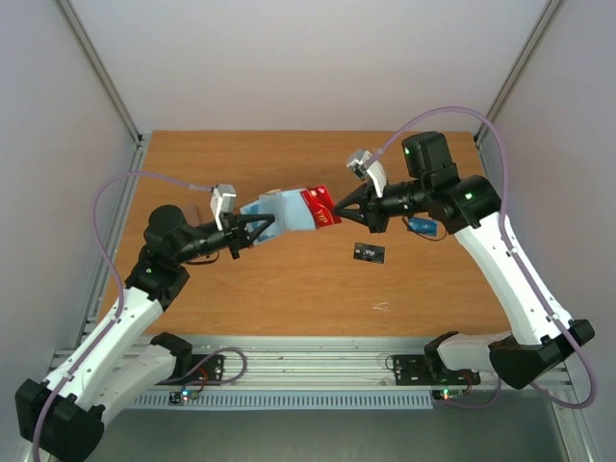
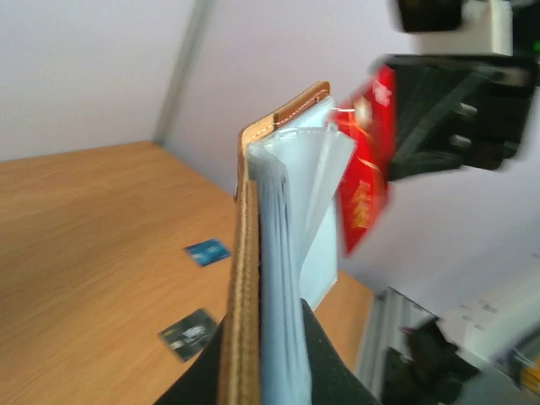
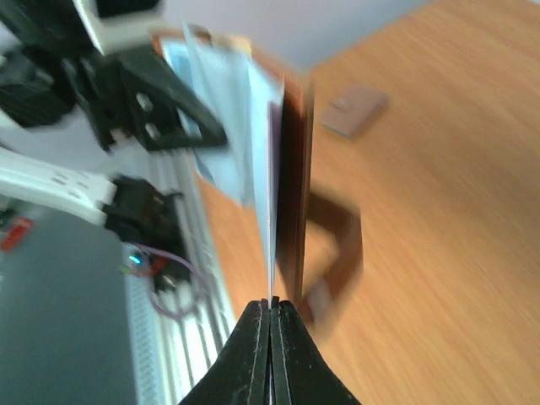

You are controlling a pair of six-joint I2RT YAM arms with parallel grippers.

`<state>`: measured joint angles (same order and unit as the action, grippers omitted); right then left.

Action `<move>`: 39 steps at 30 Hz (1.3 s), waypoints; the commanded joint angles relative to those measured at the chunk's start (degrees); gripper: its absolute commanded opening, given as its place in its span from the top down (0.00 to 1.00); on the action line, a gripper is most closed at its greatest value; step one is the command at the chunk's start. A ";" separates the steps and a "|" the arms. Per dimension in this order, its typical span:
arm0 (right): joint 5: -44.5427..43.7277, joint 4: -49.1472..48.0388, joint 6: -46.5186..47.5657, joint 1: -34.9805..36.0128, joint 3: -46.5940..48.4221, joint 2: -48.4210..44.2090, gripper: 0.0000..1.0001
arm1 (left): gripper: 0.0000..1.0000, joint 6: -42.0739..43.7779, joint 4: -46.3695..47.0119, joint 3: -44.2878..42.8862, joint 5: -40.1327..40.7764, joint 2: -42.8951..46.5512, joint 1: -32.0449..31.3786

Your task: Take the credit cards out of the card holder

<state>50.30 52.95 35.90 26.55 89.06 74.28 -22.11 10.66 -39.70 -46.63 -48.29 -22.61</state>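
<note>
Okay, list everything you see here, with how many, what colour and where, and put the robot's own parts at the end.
card holder: one, brown outside, pale blue inside, held above the table in the left claw
red card: one, red with gold print, at the holder's right edge, pinched by the right claw
black card: one, black with white print, flat on the table
blue card: one, blue, flat on the table, farther right
brown flat piece: one, on the table; cannot tell what it is
table: one, wood-coloured
left arm, right arm: white and black, bolted at near edge
left claw: black, shut on the card holder
right claw: black, shut on the red card
</note>
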 commanded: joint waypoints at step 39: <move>-47.58 9.88 33.46 -0.18 -20.16 31.60 0.89 | 1.00 7.96 -15.57 -0.13 32.66 -0.13 0.74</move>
<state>8.58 67.75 68.16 26.30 69.06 105.73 -13.54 -7.53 -39.72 -13.91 -48.42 -22.17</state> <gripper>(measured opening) 0.090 0.070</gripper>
